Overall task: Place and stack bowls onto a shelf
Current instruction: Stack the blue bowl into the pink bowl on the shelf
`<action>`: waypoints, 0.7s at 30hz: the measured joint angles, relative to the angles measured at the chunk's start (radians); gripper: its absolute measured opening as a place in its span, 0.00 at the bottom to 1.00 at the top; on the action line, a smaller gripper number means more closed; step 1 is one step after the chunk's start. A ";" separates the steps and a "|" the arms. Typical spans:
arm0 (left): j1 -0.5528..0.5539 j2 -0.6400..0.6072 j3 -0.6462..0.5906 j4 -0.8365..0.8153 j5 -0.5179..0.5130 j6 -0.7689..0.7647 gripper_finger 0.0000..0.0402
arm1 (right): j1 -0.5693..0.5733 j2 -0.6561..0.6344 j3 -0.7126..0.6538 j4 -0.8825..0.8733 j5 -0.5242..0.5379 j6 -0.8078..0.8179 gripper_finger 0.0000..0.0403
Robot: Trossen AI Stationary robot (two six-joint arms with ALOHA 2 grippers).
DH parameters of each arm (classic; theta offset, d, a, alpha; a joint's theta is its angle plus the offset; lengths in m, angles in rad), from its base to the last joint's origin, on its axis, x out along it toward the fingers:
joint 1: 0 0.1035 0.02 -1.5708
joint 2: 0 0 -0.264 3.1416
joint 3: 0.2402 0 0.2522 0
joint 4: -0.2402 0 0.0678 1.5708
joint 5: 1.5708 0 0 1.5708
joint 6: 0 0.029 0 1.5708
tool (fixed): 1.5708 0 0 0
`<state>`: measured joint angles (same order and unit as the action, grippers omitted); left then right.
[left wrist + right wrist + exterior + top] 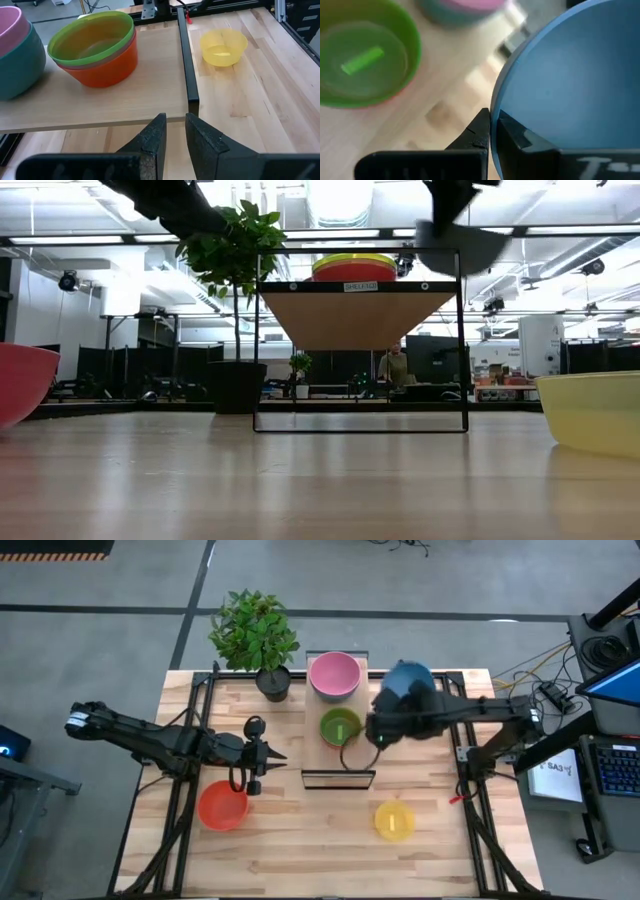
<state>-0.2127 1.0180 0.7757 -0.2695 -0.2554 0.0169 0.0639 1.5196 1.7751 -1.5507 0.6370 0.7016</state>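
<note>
Bowls on the shelf (312,755) sat in two stacks: a pink bowl (334,674) nested in a teal one at its far end, and a green bowl (340,726) topping an orange-red one nearer the middle. You had the right end effector (492,131) pinched shut on the rim of the blue bowl (408,681), carried above the shelf's right edge, probably so it could drop onto a stack. Your left end effector (175,135) waited near the table's left side, fingers slightly parted and empty. An orange bowl (222,806) and a yellow bowl (394,821) remained on the table, both empty.
</note>
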 joint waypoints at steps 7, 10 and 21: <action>0.000 0.000 0.000 0.000 0.000 0.007 0.13 | -0.085 0.006 0.136 0.253 -0.095 -0.681 0.02; 0.000 0.000 0.000 0.000 0.000 0.011 0.13 | -0.121 0.018 0.181 0.342 -0.298 -1.019 0.02; 0.000 0.000 0.000 0.000 0.000 0.011 0.13 | -0.303 0.148 0.254 0.428 -0.532 -1.280 0.02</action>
<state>-0.2125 1.0180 0.7755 -0.2699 -0.2554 0.0284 -0.2395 1.6675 2.0290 -1.1224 0.1051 -0.5781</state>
